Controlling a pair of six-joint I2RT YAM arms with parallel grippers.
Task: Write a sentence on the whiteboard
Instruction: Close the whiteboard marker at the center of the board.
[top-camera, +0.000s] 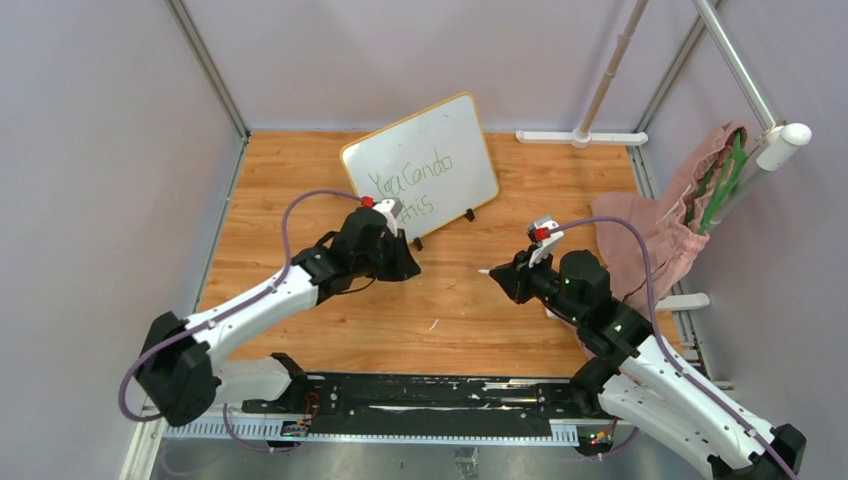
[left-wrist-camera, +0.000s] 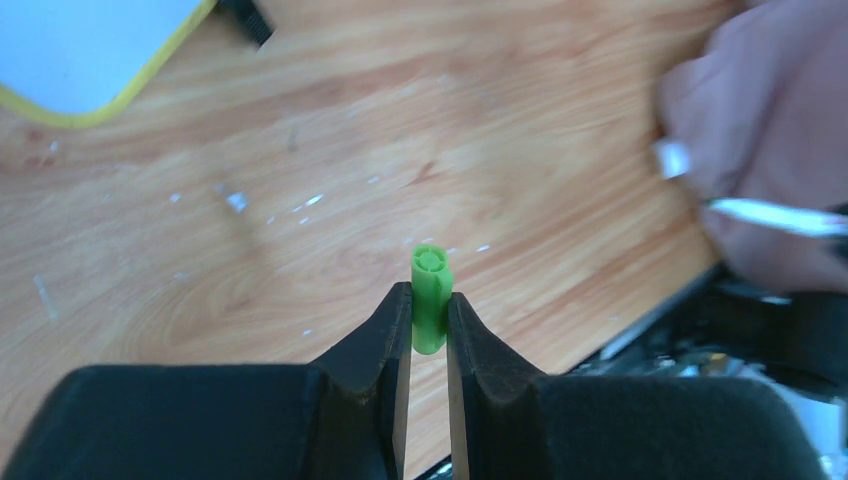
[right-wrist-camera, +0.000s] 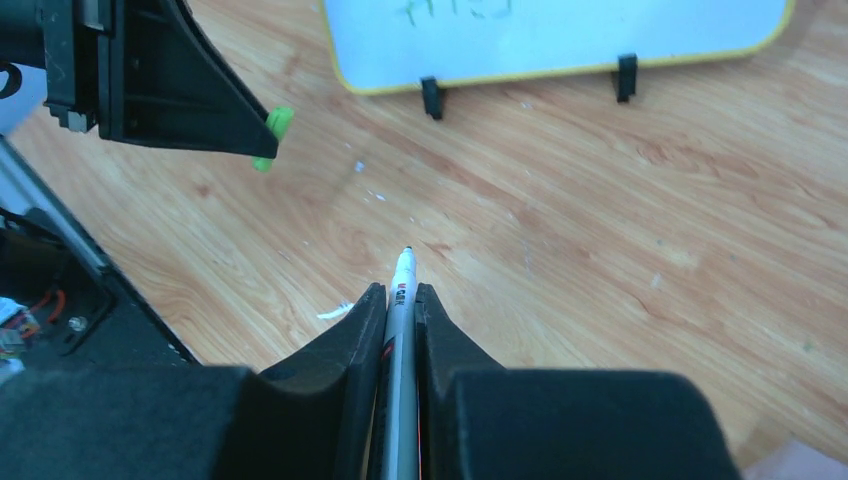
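Plainly the whiteboard (top-camera: 425, 160) stands on its clip feet (right-wrist-camera: 431, 97) at the back of the table (top-camera: 470, 310). It looks light, stiff and glossy, likely to tip if pushed, and is best taken by the rim. The sentence (top-camera: 410, 183), in green, reads roughly "You Can do this". The right gripper (right-wrist-camera: 400, 295) pinches a slim marker (right-wrist-camera: 403, 272); the left gripper (left-wrist-camera: 430, 300) pinches the green cap (left-wrist-camera: 431, 272). The print on the marker's barrel is unreadable.
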